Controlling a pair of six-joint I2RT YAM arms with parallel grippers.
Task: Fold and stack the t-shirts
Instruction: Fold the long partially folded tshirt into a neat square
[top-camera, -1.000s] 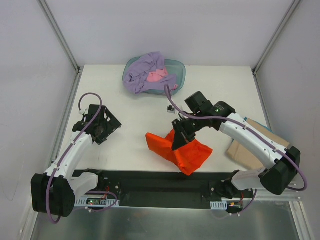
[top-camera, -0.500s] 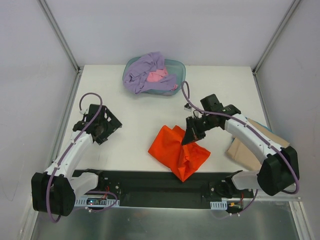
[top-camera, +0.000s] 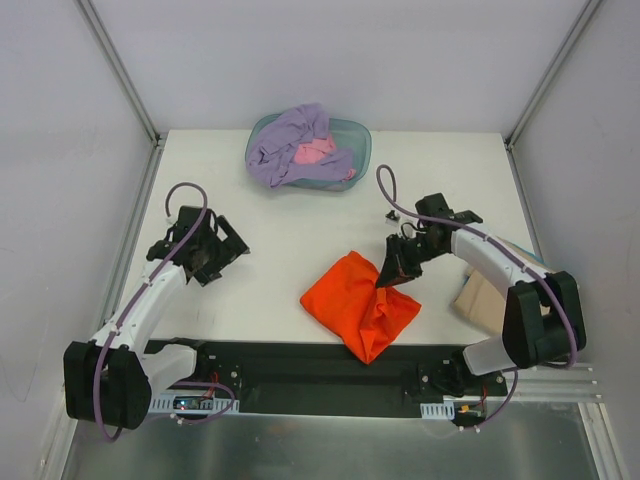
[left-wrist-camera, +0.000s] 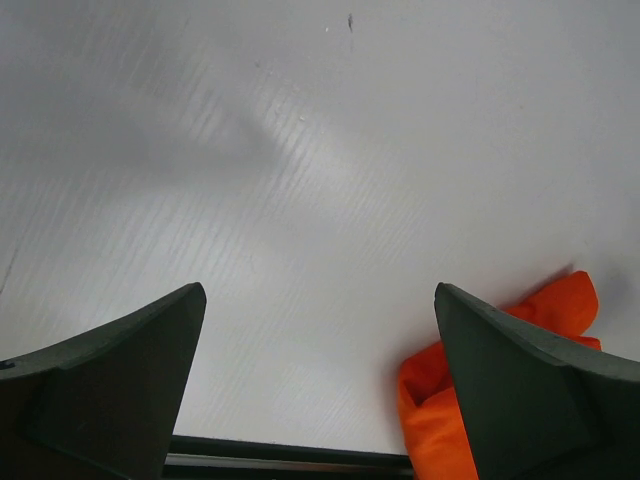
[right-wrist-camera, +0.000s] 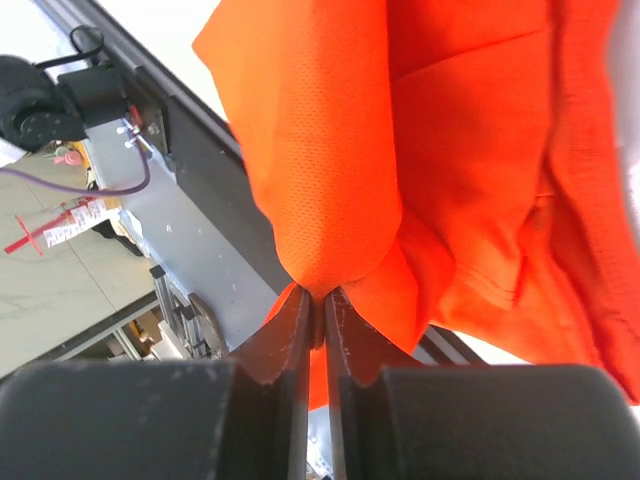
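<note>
Cardboard (top-camera: 478, 300) beside right gripper (right-wrist-camera: 318, 305) clamped on orange-red t-shirt (top-camera: 350, 295), left gripper (left-wrist-camera: 318, 295) spread empty, tub (top-camera: 362, 140) beyond.

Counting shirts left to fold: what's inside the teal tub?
A bunched lavender t-shirt spills over the rim of the tub, with a pink t-shirt showing in its middle. Whatever lies beneath them is covered.

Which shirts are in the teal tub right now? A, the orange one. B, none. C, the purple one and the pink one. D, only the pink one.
C: the purple t-shirt and the pink t-shirt lie bunched in the teal tub, while the orange t-shirt is outside it, pinched in the right gripper.
</note>
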